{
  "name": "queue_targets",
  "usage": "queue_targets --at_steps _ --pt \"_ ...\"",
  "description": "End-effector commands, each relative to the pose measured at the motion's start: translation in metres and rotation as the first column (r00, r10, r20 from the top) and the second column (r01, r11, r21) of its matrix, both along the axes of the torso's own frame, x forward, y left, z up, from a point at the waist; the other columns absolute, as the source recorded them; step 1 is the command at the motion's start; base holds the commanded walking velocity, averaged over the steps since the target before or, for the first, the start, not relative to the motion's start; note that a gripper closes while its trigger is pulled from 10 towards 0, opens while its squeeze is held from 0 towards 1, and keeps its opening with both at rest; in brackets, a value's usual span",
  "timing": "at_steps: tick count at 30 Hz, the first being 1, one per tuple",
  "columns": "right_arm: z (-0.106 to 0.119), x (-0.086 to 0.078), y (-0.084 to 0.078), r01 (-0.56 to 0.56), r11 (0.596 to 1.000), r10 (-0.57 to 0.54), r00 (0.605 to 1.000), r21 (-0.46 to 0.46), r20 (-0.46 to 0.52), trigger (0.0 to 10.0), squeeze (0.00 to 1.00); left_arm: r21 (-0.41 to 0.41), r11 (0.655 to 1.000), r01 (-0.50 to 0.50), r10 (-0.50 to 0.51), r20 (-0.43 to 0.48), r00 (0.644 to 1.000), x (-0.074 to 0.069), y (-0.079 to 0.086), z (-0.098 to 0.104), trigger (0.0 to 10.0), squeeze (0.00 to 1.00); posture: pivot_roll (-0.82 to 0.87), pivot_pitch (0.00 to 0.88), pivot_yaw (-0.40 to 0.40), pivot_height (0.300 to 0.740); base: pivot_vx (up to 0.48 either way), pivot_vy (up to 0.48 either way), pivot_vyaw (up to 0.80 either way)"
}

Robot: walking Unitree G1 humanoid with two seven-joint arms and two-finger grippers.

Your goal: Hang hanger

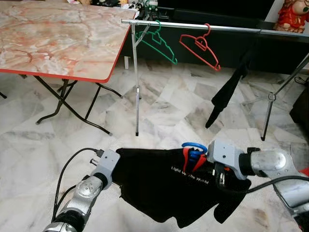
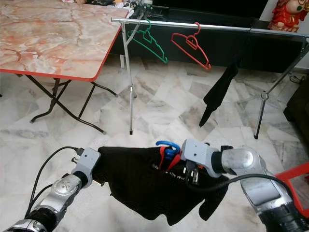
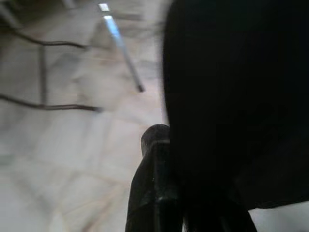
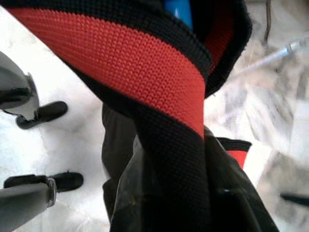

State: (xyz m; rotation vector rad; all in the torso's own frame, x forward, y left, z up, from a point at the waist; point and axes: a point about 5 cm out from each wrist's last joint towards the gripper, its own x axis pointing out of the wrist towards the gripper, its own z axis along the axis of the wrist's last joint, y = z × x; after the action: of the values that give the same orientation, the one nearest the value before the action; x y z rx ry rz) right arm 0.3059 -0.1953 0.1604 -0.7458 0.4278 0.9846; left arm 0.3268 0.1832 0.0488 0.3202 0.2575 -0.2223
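We carry the black shirt [image 1: 164, 186] spread between us, left gripper [image 1: 115, 170] clenched on its shoulder and right gripper [image 1: 208, 170] clenched at its collar beside the blue hanger [image 1: 194, 146], keeping it level for the rail [image 1: 212, 27] ahead.

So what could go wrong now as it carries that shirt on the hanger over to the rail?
1. The black shirt droops loosely between the left gripper and right gripper, so it may slide off the blue hanger.
2. The green hanger, red hanger and a dark hanging cloth already sit on the rail; the hook may snag one.
3. The rail's leg stands ahead; a bump could shake it.
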Motion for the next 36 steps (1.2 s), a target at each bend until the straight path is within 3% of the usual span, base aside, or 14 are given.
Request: queue_targets --at_steps 1,7,12,16,17,18,20,24,26,27,29,30,35,36 --pt "-0.003 0.002 -0.008 0.059 0.998 -0.059 0.998 -0.025 0.001 10.0 0.00 0.015 0.999 -0.052 0.052 -0.013 0.999 -0.003 0.010 -0.004 0.0 0.00 0.01 0.157 -0.085 0.740 0.000 0.000 0.00" --pt "-0.019 0.001 -0.016 0.148 0.988 -0.150 0.988 -0.036 -0.046 10.0 0.00 0.036 0.991 -0.132 0.132 0.008 0.991 -0.003 0.022 -0.002 0.0 0.00 0.02 0.159 -0.087 0.740 0.000 0.000 0.00" --pt "-0.060 -0.008 -0.034 0.246 0.942 -0.273 0.957 -0.229 -0.094 10.0 0.00 0.023 0.925 -0.380 0.374 0.138 0.917 0.003 0.050 0.017 0.0 0.00 0.01 0.164 -0.095 0.740 0.000 0.000 0.00" --pt "-0.080 -0.008 -0.045 0.408 0.892 -0.434 0.893 -0.194 -0.117 10.0 0.00 -0.004 0.892 -0.452 0.444 0.193 0.875 0.004 0.060 0.026 0.0 0.00 0.02 0.167 -0.098 0.740 0.000 0.000 0.00" --pt "-0.084 -0.004 -0.049 0.505 0.847 -0.522 0.849 -0.164 -0.083 10.0 0.00 -0.018 0.880 -0.475 0.468 0.207 0.859 0.004 0.064 0.029 0.0 0.00 0.02 0.168 -0.099 0.740 0.000 0.000 0.00" --pt "-0.087 0.003 -0.055 0.655 0.752 -0.659 0.750 -0.079 -0.052 10.0 0.00 -0.029 0.863 -0.505 0.497 0.227 0.837 0.004 0.069 0.033 0.0 0.00 0.02 0.171 -0.100 0.740 0.000 0.000 0.00" --pt "-0.087 0.007 -0.054 0.744 0.667 -0.739 0.668 0.040 -0.082 10.0 0.00 -0.027 0.856 -0.517 0.509 0.227 0.830 0.004 0.071 0.034 0.0 0.00 0.02 0.174 -0.099 0.740 0.000 0.000 0.00" --pt "-0.079 0.019 -0.040 0.844 0.390 -0.842 0.489 0.367 -0.229 10.0 0.00 -0.028 0.860 -0.509 0.501 0.224 0.836 0.003 0.068 0.032 0.0 0.00 0.02 0.180 -0.097 0.740 0.000 0.000 0.00" --pt "-0.078 0.020 -0.035 0.835 0.381 -0.824 0.502 0.398 -0.264 10.0 0.00 -0.028 0.871 -0.490 0.484 0.213 0.849 0.003 0.065 0.030 0.0 0.00 0.02 0.180 -0.097 0.740 0.000 0.000 0.00" --pt "-0.078 0.020 -0.020 0.801 0.403 -0.760 0.563 0.442 -0.326 10.0 0.00 -0.032 0.909 -0.415 0.413 0.191 0.890 0.003 0.053 0.025 0.0 0.00 0.02 0.184 -0.096 0.740 0.000 0.000 0.00" --pt "-0.078 0.021 -0.014 0.789 0.414 -0.737 0.583 0.453 -0.341 10.0 0.00 -0.039 0.925 -0.378 0.378 0.184 0.907 0.003 0.047 0.023 0.0 0.00 0.02 0.188 -0.094 0.740 0.000 0.000 0.00" --pt "-0.081 0.019 -0.006 0.754 0.501 -0.693 0.643 0.424 -0.325 10.0 0.00 -0.031 0.962 -0.270 0.271 0.167 0.948 0.003 0.031 0.019 0.0 0.00 0.02 0.191 -0.095 0.740 0.000 0.000 0.00" --pt "-0.080 0.016 -0.006 0.659 0.686 -0.628 0.750 0.308 -0.207 10.0 0.00 -0.031 0.997 -0.074 0.076 0.073 0.994 -0.002 0.007 0.005 0.0 0.00 0.02 0.194 -0.096 0.740 0.000 0.000 0.00" --pt "-0.079 0.017 -0.008 0.635 0.722 -0.613 0.771 0.274 -0.171 10.0 0.00 -0.040 0.999 -0.034 0.036 0.050 0.998 -0.004 0.003 0.002 3.3 0.00 0.02 0.196 -0.094 0.740 0.000 0.000 0.00"
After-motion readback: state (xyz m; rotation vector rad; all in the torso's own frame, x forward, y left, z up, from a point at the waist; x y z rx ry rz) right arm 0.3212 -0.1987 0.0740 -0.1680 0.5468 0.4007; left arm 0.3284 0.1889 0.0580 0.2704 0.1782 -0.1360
